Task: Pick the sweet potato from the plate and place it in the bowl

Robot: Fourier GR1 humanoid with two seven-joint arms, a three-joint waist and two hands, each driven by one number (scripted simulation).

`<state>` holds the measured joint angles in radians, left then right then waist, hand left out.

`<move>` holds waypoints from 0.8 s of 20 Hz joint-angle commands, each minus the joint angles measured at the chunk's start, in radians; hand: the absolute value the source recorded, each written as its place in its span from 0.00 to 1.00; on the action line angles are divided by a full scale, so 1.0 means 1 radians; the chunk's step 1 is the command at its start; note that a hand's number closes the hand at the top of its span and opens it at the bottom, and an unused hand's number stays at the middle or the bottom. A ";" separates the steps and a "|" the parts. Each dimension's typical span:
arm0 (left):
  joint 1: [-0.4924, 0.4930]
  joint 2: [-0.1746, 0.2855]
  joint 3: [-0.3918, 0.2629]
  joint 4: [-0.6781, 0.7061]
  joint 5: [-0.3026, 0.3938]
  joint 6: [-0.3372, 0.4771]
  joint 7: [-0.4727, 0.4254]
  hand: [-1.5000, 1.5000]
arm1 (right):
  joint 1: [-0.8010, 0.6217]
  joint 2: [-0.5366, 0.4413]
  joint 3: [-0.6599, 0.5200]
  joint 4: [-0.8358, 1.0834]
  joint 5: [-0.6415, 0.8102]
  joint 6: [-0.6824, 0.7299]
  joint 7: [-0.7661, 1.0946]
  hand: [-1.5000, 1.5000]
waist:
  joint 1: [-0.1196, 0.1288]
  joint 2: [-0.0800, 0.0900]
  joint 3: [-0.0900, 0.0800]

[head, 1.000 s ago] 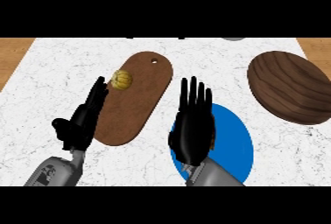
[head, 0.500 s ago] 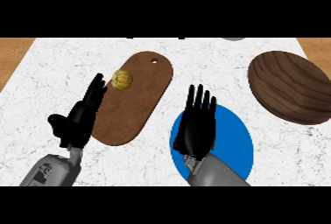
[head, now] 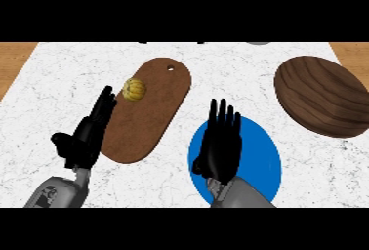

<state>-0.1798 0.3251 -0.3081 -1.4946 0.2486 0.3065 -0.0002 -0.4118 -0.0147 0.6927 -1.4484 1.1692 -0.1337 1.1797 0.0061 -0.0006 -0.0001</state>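
Head view, looking steeply down: we see a white marbled worktop [head: 238,68] with 3 large items on it and 2 black hands coming in from the lower edge.

Left of centre lies a long brown wooden board [head: 155,114] with rounded ends and a small hole near its far end. It sits at a slant, its far end leaning to the right. The sweet potato [head: 134,89], small, rounded and yellowish, rests on the far left part of this board, close to the board's left edge.

Near the lower middle lies a bright blue plate [head: 263,168], with nothing resting on the part we can see. At the far right sits a dark wooden bowl [head: 320,95], well apart from the sweet potato.

The left hand [head: 85,134] is seen edge-on at the board's left edge, released, with its fingers straight and pointing away from us. Its fingertips [head: 108,93] are just beside the sweet potato, with a narrow gap between them, and it holds nothing.

The right hand [head: 220,149] is over the left part of the blue plate, its back towards us, fingers straight and slightly spread. It is also released and empty. Grey forearms show below both hands.
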 commanded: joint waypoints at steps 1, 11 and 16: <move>0.004 -0.014 -0.003 -0.074 -0.020 0.020 0.061 0.50 | 0.010 0.014 0.030 -0.047 -0.016 -0.037 0.157 0.00 | 0.001 -0.002 0.000; -0.045 -0.041 0.049 0.035 -0.033 -0.022 0.023 0.50 | 0.084 0.014 0.036 -0.024 -0.023 -0.172 0.113 0.00 | -0.006 0.002 0.000; 0.020 -0.044 0.049 0.007 -0.044 -0.041 -0.017 0.50 | 0.101 0.014 0.023 -0.034 -0.026 -0.215 0.094 0.00 | -0.001 0.000 0.000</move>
<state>-0.1736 0.2833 -0.2771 -1.4930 0.2032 0.2855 0.0058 -0.3180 -0.0118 0.7086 -1.4809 1.1467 -0.2628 1.1362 0.0045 -0.0002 0.0001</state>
